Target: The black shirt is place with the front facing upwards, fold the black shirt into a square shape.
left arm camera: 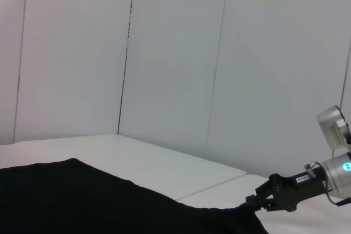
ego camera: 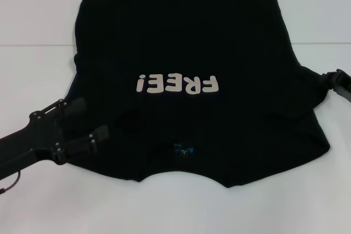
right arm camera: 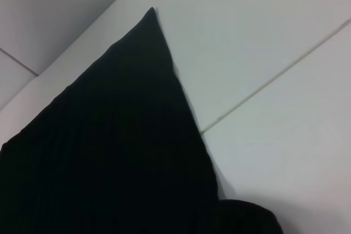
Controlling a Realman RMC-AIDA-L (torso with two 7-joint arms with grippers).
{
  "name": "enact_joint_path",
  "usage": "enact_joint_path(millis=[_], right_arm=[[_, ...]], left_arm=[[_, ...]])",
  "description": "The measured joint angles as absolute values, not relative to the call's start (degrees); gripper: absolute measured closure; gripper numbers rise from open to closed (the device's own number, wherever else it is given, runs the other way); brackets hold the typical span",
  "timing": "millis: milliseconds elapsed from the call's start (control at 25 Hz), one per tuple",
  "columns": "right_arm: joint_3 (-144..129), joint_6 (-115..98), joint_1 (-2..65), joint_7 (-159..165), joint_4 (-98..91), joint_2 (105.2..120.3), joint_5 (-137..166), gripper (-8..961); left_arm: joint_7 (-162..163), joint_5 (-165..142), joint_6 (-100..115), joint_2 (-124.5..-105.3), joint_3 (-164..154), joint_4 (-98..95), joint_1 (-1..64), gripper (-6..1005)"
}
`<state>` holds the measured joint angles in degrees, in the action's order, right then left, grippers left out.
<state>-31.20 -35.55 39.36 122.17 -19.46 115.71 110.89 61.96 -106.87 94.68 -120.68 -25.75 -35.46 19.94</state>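
Currently, left pincer (ego camera: pixel 101 135) is open above the black shirt and right pincer (ego camera: pixel 328 80) is gripping the shirt's edge (ego camera: pixel 192 42), jaws closing on cloth.

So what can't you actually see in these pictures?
- Far end of the black shirt: cut off by the head view's top edge.
- Blue neck label: too small to read.
- Left pincer: dark against the cloth in the head view, so its outline is unclear.
- Right pincer: its tips merge with the shirt's edge in both the head and left wrist views.
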Motion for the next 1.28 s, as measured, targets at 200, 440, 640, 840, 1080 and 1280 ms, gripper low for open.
enact_joint_path(millis=[200,440,640,840,1080,1280], right_arm=[[-30.9,-35.6,39.3,122.2,-19.4,115.66,110.9,799],[-30.7,-36.1,39.2,122.3,-19.6,115.57,110.9,915],[-30.7,-37.3,39.2,122.5,-19.8,115.35,110.9,905],[-30.5,-36.7,38.8,124.3,-19.8,115.32,110.9,868],[-31.0,-39.9,37.5,125.4,-19.4,113.63,111.1,825],[-30.9,-40.0,37.3,125.3,-19.6,113.59,111.0,675]], left_arm=[[62.0,-106.9,95.1,-120.67,-25.7,-35.4,19.7,95],[62.0,-106.9,95.3,-120.67,-25.8,-35.4,19.6,95],[62.0,-106.9,95.2,-120.66,-25.8,-35.4,19.5,95],[62.0,-106.9,95.3,-120.57,-25.8,-35.4,19.5,95],[62.0,-107.0,95.1,-120.72,-25.8,-35.3,19.4,94],[62.0,-106.9,94.9,-120.86,-25.6,-35.3,19.3,94]])
